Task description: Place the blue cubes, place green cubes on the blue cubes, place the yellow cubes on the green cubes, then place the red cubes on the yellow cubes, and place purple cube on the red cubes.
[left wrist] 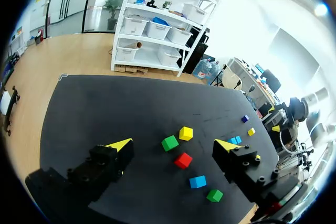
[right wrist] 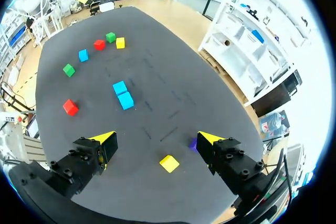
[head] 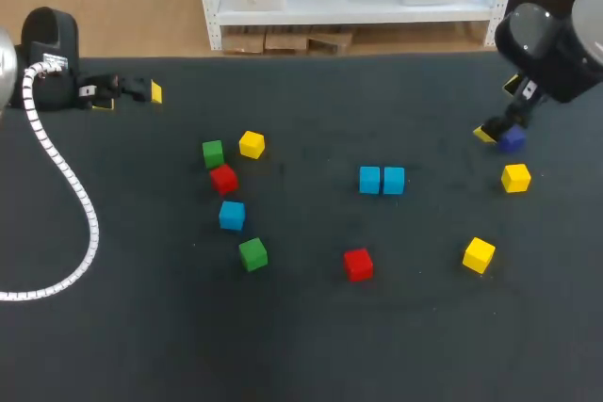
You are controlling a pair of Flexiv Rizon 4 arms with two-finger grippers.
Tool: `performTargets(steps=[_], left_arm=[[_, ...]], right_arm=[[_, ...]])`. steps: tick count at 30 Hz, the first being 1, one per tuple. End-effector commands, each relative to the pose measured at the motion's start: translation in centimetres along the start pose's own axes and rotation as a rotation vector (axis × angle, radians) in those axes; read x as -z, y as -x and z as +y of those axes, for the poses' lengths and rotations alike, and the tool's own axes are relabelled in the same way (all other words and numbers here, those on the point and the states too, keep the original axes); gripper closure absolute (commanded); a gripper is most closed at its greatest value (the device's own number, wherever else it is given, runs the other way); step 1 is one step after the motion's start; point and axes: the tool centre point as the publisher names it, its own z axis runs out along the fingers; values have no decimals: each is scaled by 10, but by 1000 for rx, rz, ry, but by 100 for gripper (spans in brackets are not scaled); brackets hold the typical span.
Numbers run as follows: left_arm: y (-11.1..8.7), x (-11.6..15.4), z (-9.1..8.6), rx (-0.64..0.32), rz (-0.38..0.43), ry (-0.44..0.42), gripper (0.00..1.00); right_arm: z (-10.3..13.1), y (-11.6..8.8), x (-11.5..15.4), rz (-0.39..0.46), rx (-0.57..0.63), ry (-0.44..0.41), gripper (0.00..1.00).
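The right pincer (right wrist: 156,142) hangs open over the counter (right wrist: 157,51), yellow tips wide apart and gripping nothing. A yellow cube (right wrist: 169,163) lies between its fingers. The purple cube (right wrist: 193,144) sits just beside one finger, on its inner side; I cannot tell whether they touch. Ahead of this pincer, two blue cubes (right wrist: 123,94) stand close side by side, and these look like the start of the bottom layer.

The left pincer (left wrist: 173,144) is also open and empty, and it is well away from that pair. Ahead of it lies a loose cluster: a green cube (left wrist: 169,142), a second yellow cube (left wrist: 185,132), a red cube (left wrist: 183,160), the third blue cube (left wrist: 197,181) and another green cube (left wrist: 214,195).

The blue base seems unfinished, since the third blue cube lies apart from the pair and nearer the left pincer. That arm is probably the better one to fetch it. The pincer should come straight down with its fingers square to two flat faces. The red cube is near the third blue cube, so the fingers should close along the free sides. The cube should then be set flush against the pair without pushing them.

The purple cube goes on last, so the right pincer should lift clear without knocking it.
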Motion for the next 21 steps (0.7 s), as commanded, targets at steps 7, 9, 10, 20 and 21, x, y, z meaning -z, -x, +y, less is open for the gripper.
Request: performTargets(steps=[7, 9, 10, 20, 21], left_arm=[[-1, 0, 2, -2, -7, -11, 0], [-1, 0, 2, -2, -7, -11, 0], [-1, 0, 2, -2, -7, -11, 0], [-13, -6, -37, -322, 138, 82, 0], [-15, -7, -38, -349, 152, 80, 0]], right_arm=[[0, 0, 0, -1, -1, -3, 0], [0, 0, 0, -1, -1, -3, 0], [0, 0, 0, -1, -1, -3, 0], [0, 0, 0, -1, -1, -3, 0], [0, 0, 0, -1, -1, -3, 0]])
